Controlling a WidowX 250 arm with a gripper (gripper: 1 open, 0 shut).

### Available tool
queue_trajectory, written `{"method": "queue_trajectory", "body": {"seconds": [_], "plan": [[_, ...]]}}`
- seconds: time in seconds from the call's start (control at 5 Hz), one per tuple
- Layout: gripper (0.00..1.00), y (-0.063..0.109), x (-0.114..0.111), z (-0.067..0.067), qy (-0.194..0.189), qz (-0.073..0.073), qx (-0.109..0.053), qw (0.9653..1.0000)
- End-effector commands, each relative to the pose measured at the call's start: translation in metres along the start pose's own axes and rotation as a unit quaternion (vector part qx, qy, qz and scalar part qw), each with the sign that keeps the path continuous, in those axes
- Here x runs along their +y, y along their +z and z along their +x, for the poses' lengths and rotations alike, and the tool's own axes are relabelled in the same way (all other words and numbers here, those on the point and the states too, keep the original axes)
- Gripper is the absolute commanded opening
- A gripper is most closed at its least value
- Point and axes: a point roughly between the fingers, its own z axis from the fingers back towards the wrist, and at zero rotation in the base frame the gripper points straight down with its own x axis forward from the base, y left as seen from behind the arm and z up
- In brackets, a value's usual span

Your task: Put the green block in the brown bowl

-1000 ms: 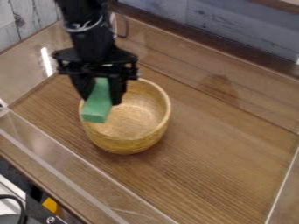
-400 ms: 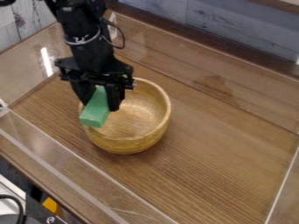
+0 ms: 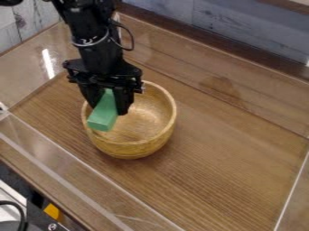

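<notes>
As I watch through the camera, taking twelve o'clock as the top of my view, the black, jointed robot hand (image 3: 110, 87) hangs over the ten o'clock part of the round, light-brown wooden bowl (image 3: 150, 126). I have its fingers clamped on the small, flat, bright green rectangular block (image 3: 104, 111), one to each side of its upper end. The block sticks out below the hand, toward six o'clock from it, with its upper end up among the dark fingers and its longer, lower part in plain sight. It slants a little, the upper end leaning toward one o'clock and the lower end toward seven.

From where I look, the block lies across the nine-to-ten o'clock side of the bowl, within the outline of its rim, while the rest of the pale inside shows toward three and five o'clock. I cannot tell from this angle whether the block's lower end touches the bowl's wall or hangs just above it. The bowl sits upright on the brown wooden table (image 3: 229, 135), and the arm reaches in from eleven o'clock. Down at seven o'clock, near the corner of my view, I see a dark cable (image 3: 17, 209) and a small orange-yellow piece (image 3: 51, 211).
</notes>
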Motion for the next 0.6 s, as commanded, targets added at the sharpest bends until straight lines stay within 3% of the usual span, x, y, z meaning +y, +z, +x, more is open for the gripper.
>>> {"method": "queue_trajectory", "body": {"seconds": [0.0,0.2,0.4], "plan": [[0.00,0.023,-0.001,0.012,0.011,0.001,-0.020,0.9997],[0.00,0.036,0.003,0.016,0.033,0.003,-0.023,0.9992],[0.00,0.025,0.010,0.021,0.029,0.005,-0.021,0.9993]]}}
